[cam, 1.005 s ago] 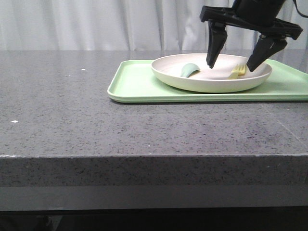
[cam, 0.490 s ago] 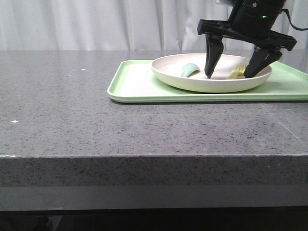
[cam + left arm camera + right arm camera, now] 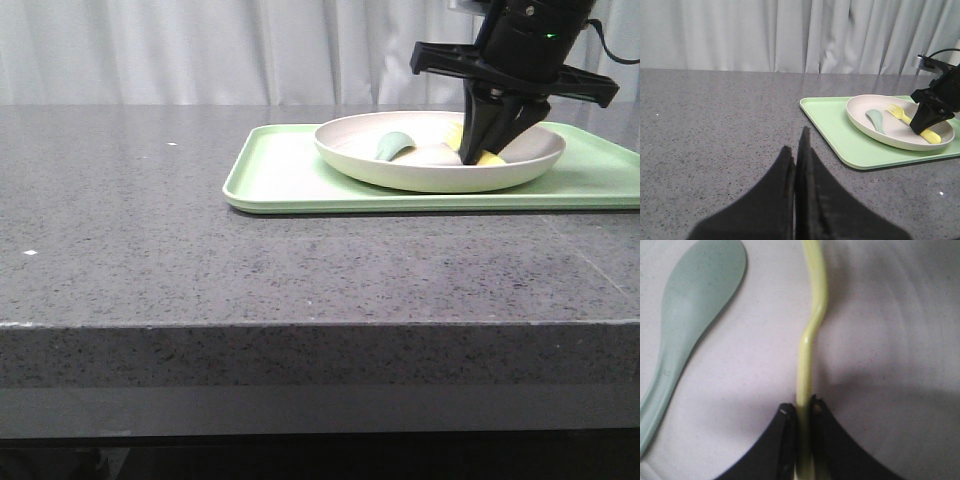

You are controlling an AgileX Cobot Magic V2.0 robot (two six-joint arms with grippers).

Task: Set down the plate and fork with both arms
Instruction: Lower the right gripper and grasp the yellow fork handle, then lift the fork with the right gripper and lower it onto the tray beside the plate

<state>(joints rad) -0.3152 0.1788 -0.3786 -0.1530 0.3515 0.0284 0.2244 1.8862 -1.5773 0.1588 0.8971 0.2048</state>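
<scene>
The off-white plate sits on a light green tray at the back right of the table. It also shows in the left wrist view. The pale yellow fork lies in the plate, and it shows in the left wrist view too. My right gripper reaches down into the plate and is shut on the fork's handle. My left gripper is shut and empty, over bare table to the left of the tray, and it is out of the front view.
A teal-green spoon lies in the plate left of the fork; it shows in the right wrist view as well. The grey stone table stretches left and forward of the tray. A white curtain hangs behind.
My right gripper was open and straddling the fork, then dropped into the plate and closed its fingers on the fork. The plate and spoon have not moved.
</scene>
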